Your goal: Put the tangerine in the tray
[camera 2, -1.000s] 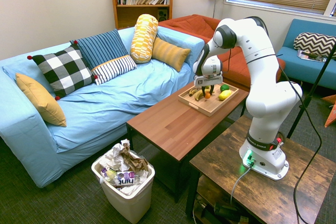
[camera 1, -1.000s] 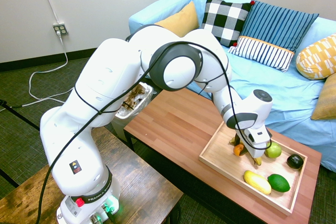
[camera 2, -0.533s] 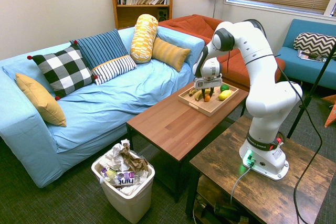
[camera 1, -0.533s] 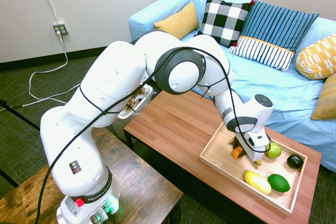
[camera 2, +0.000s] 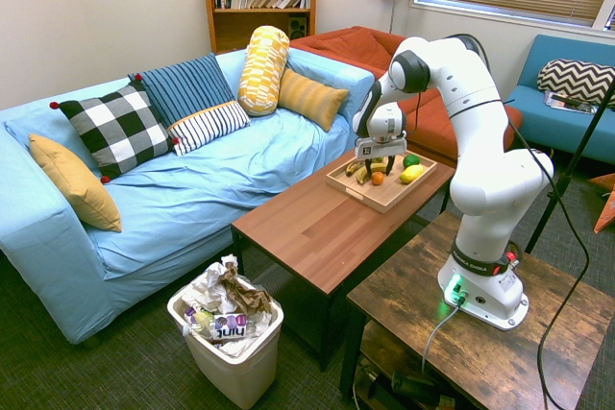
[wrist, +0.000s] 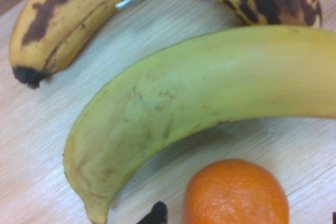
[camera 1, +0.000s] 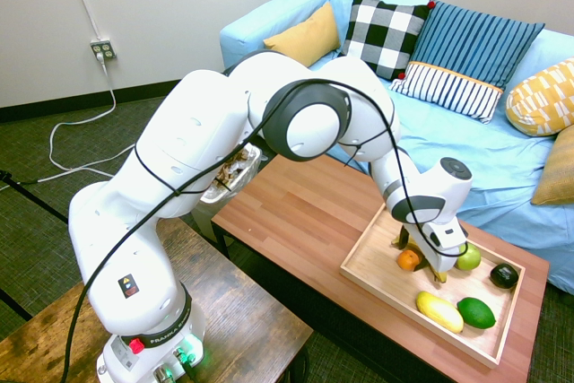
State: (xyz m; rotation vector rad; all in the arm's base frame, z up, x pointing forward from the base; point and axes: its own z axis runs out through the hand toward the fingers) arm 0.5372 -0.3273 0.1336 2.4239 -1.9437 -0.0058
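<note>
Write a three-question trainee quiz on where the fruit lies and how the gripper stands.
1. True or false: the tangerine lies inside the light-wood tray.
2. Multiple choice: which fruit sits right beside the dark green lime-like fruit?
a) the green apple
b) the yellow lemon-like fruit
c) the tangerine
3. Fill in the blank: in the second exterior view, the gripper has its fingers standing ______ around the tangerine.

Key: 1. true; 2. b; 3. apart
</note>
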